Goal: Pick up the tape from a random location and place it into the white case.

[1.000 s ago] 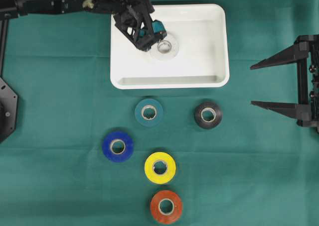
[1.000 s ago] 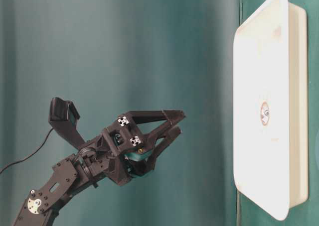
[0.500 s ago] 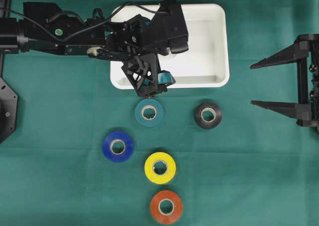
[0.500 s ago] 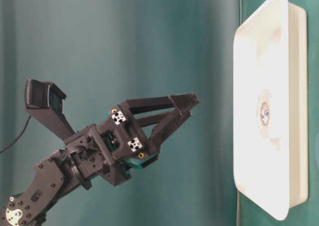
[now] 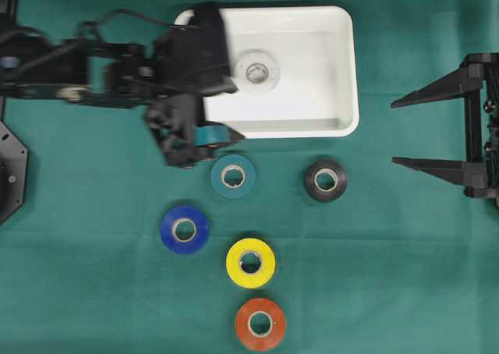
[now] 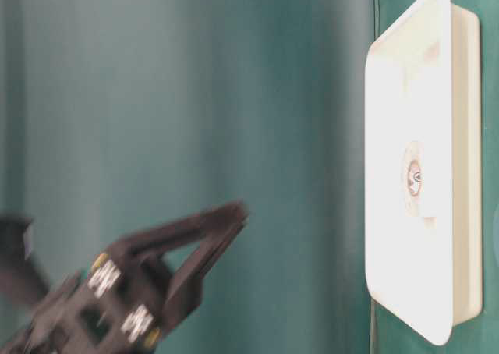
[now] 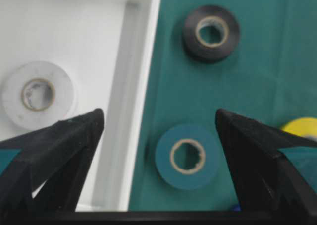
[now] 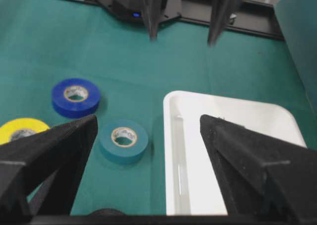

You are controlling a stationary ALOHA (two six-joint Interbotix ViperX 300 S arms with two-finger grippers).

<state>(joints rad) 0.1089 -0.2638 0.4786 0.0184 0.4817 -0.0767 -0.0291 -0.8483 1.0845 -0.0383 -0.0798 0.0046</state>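
The white case (image 5: 343, 73) lies at the back centre with a white tape roll (image 5: 256, 72) flat inside it. My left gripper (image 5: 195, 143) is open and empty, blurred, above the case's front left rim, up and left of the teal tape roll (image 5: 233, 176). In the left wrist view its open jaws (image 7: 158, 118) frame the case rim (image 7: 141, 86) and the teal roll (image 7: 187, 156), with the white roll (image 7: 38, 93) to the left. My right gripper (image 5: 405, 132) is open and empty at the right edge, also in its wrist view (image 8: 148, 120).
Other rolls lie on the green cloth: black (image 5: 325, 180), blue (image 5: 184, 229), yellow (image 5: 250, 263) and orange-red (image 5: 260, 323). The table-level view shows the case (image 6: 460, 175) and the blurred left gripper (image 6: 210, 229) away from it.
My left gripper has moved out of the case, over its front rim and to the left, open, leaving the white roll inside. The right arm has not moved.
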